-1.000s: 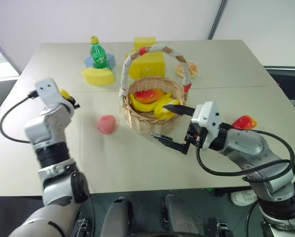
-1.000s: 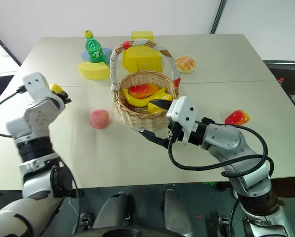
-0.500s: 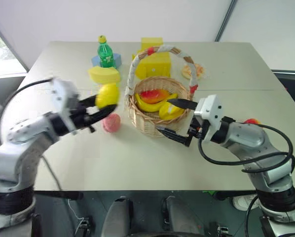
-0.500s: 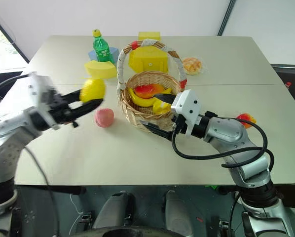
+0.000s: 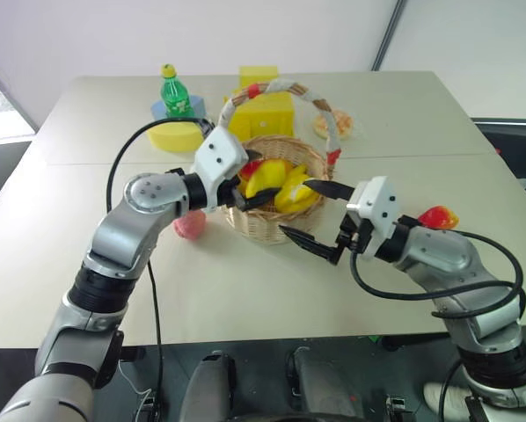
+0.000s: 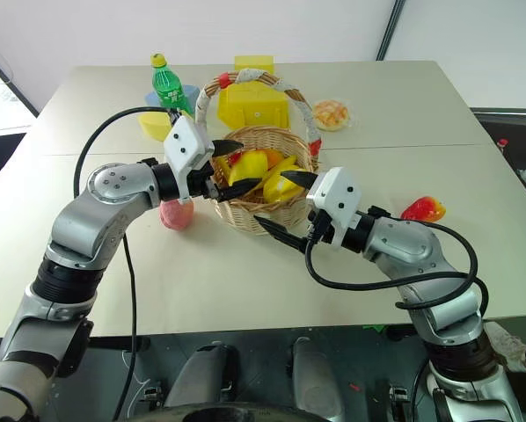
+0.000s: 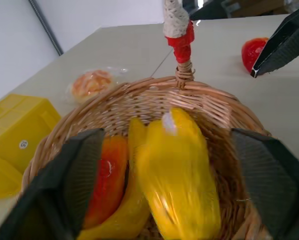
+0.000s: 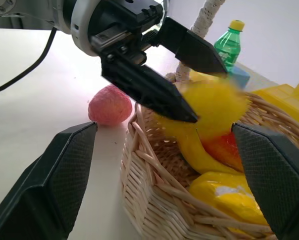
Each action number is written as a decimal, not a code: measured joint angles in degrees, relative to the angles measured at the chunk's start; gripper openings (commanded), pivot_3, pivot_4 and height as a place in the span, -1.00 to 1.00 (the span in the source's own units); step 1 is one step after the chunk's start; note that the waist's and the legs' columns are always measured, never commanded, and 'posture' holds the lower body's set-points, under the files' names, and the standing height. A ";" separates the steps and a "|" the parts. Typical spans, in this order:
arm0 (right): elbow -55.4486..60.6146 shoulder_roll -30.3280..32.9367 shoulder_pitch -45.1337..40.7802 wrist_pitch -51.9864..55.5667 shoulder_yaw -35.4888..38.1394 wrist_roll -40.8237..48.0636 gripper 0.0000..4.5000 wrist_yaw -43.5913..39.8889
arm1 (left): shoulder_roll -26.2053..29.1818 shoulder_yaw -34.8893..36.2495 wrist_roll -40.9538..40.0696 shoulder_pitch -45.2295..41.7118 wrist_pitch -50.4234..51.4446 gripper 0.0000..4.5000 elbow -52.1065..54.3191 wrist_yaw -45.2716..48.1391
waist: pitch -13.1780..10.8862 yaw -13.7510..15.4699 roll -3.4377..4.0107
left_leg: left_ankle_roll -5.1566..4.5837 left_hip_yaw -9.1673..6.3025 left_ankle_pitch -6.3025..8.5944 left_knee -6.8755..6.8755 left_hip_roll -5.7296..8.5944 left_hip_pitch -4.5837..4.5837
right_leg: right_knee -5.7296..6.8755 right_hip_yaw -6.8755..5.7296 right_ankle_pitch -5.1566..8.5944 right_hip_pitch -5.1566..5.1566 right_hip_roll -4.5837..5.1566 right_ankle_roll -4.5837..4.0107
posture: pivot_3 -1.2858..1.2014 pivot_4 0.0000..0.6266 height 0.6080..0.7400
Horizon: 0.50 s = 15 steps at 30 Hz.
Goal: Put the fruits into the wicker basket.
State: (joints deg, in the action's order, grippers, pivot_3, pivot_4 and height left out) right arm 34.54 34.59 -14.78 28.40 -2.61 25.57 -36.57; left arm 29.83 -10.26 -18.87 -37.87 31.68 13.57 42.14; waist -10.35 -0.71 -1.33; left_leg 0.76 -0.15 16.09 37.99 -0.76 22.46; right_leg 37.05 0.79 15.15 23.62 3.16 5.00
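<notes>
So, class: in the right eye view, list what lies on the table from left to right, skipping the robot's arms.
Green bottle → pink peach → wicker basket → round orange-and-white piece → red-orange pointed fruit.

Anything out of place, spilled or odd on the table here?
Nothing spilled or damaged. Two fruits lie outside the wicker basket: the pink peach beside it and the red-orange fruit farther off, near the right arm.

Bright, even, diffuse light fills the scene, and the pale beige table (image 5: 404, 114) takes only soft, faint shadows beneath the round tan wicker basket (image 5: 272, 224) and the arms. The bumpy yellow lemon (image 8: 214, 107) is smeared by motion blur in both wrist views. In the left one the near black fingers (image 8: 49, 180) are out of focus.
</notes>
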 measured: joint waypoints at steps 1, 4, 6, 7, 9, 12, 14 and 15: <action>0.25 0.01 0.27 0.02 0.15 0.02 1.00 0.21 | 0.05 0.67 -0.95 0.27 0.16 0.97 0.57 0.57 | 0.00 -0.01 0.00 | 0.00 0.00 0.00 0.01 -0.02 0.00 | 0.00 0.00 0.00 0.00 0.00 0.00 | 0.03 -0.52 1.00; 0.57 0.28 0.94 0.09 1.02 0.03 1.00 0.41 | 1.48 6.62 -7.14 3.92 2.98 0.97 4.60 1.93 | 0.00 -0.30 0.01 | 0.00 0.01 0.00 0.01 -0.14 -0.02 | 0.03 0.04 0.00 0.01 -0.01 0.00 | 0.03 -0.52 1.00; 0.69 0.30 1.18 0.10 1.29 0.06 1.00 0.42 | 3.10 12.46 -12.54 6.95 7.23 0.97 6.03 1.99 | -0.01 -0.33 0.02 | 0.00 0.00 0.00 0.01 -0.18 -0.04 | 0.04 0.03 0.00 0.01 -0.06 0.00 | 0.03 -0.52 1.00; 0.70 0.33 1.22 0.10 1.31 0.10 1.00 0.37 | 4.15 15.23 -14.98 8.66 9.20 0.97 6.88 1.95 | -0.01 -0.35 0.02 | 0.00 -0.01 0.00 0.01 -0.19 -0.04 | 0.04 0.03 0.00 0.01 -0.08 0.00 | 0.03 -0.52 1.00; 0.63 0.35 1.17 0.09 1.31 0.13 1.00 0.14 | 6.18 20.18 -18.68 11.72 12.76 0.97 8.32 1.16 | -0.01 -0.21 0.02 | 0.00 -0.02 0.00 0.01 -0.21 -0.04 | 0.05 0.02 0.00 0.00 -0.08 0.00 | 0.03 -0.52 1.00; 0.19 0.31 0.40 0.01 1.12 0.36 1.00 -0.66 | 8.30 24.82 -18.56 15.61 15.60 0.97 9.73 -3.61 | -0.01 0.03 0.02 | 0.00 -0.03 0.00 0.03 -0.17 -0.05 | 0.04 0.02 0.00 -0.04 0.00 0.00 | 0.03 -0.52 1.00; -0.34 0.29 -0.96 -0.06 1.06 0.45 1.00 -1.34 | 9.07 25.25 -14.90 17.04 17.83 0.97 9.32 -9.92 | -0.01 0.19 0.02 | 0.00 -0.06 0.00 0.03 -0.12 -0.05 | 0.04 -0.01 0.00 -0.08 0.04 0.00 | 0.03 -0.52 1.00; -0.76 0.23 -1.70 -0.14 0.97 0.47 1.00 -1.74 | 9.03 25.25 -14.03 17.04 19.88 0.97 9.07 -12.56 | -0.01 0.21 0.00 | 0.00 -0.08 0.00 0.04 -0.11 -0.05 | 0.04 -0.02 0.00 -0.09 0.04 0.01 | 0.03 -0.52 1.00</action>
State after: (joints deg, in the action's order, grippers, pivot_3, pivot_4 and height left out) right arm 33.78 34.82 -16.48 28.26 -1.65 26.04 -38.32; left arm 38.87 14.99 -32.90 -20.83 51.56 22.64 29.58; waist -10.36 -0.51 -1.32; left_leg 0.76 -0.23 16.10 38.03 -0.86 22.41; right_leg 37.09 0.78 15.15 23.54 3.21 5.00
